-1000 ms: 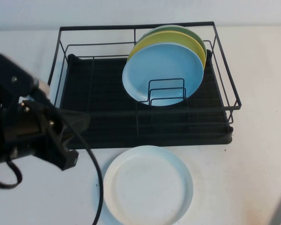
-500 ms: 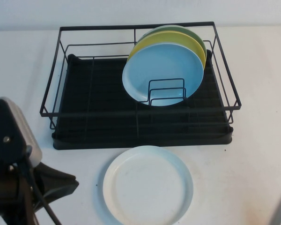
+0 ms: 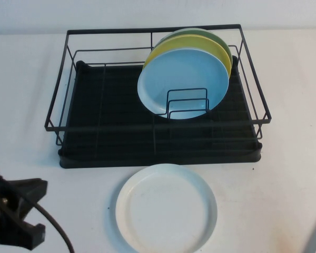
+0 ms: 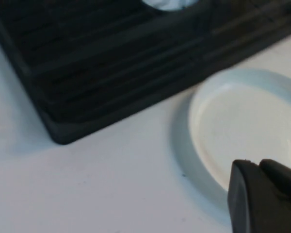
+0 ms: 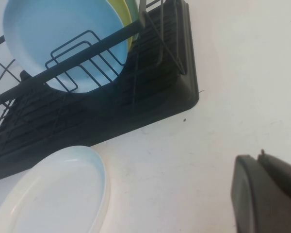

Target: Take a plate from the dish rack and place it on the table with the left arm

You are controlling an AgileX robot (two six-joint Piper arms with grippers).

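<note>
Table (image 3: 284, 174): plate (image 3: 166, 208) beside rack (image 3: 160, 142).

White table (image 3: 284, 68) is carrying two things directly: black dish rack (image 3: 158, 150) sitting toward the far side, and white plate (image 3: 166, 208) lying flat, face up, just in front of the rack's near edge, not touching it. Left gripper (image 3: 16, 219) is hanging over near-left corner; right gripper (image 5: 266, 194) near right side.
</note>
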